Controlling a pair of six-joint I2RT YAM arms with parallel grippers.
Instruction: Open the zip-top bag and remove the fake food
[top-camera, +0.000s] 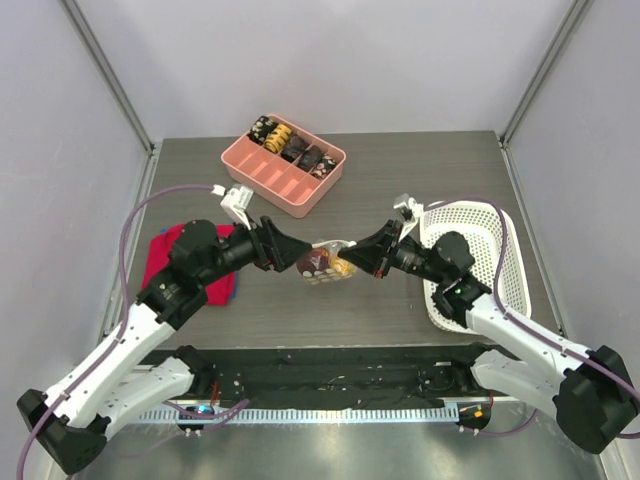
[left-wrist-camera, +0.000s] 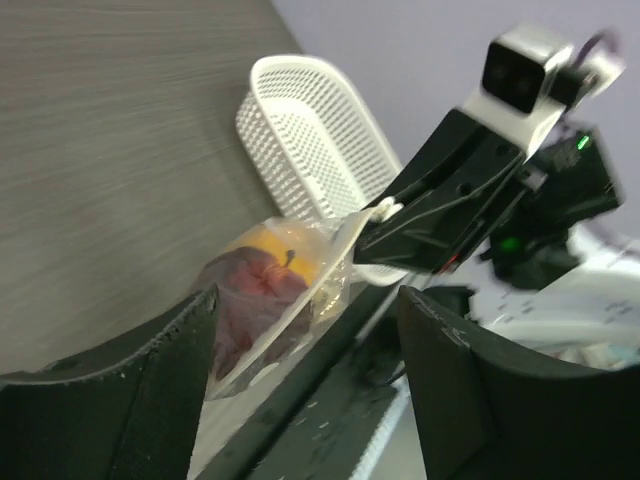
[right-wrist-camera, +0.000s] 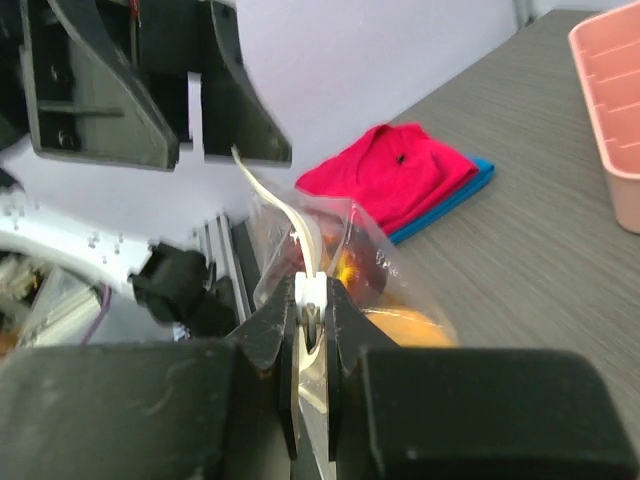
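Note:
The clear zip-top bag (top-camera: 325, 262) hangs above the table between my two grippers. Inside it are the fake food pieces: a dark red-purple one (left-wrist-camera: 250, 295) and an orange one (left-wrist-camera: 275, 245). My right gripper (right-wrist-camera: 312, 300) is shut on the bag's white zip slider (right-wrist-camera: 312, 292) and holds the bag up by it. The white zip strip (right-wrist-camera: 285, 215) curves up from the slider. My left gripper (left-wrist-camera: 305, 300) is open, with its fingers wide apart on either side of the zip strip's far end. The left finger (left-wrist-camera: 190, 330) is close to the bag.
A pink divided tray (top-camera: 283, 172) with dark and yellow-striped pieces stands at the back. A white mesh basket (top-camera: 480, 255) lies at the right, under my right arm. A red folded cloth (top-camera: 160, 262) on a blue one lies at the left.

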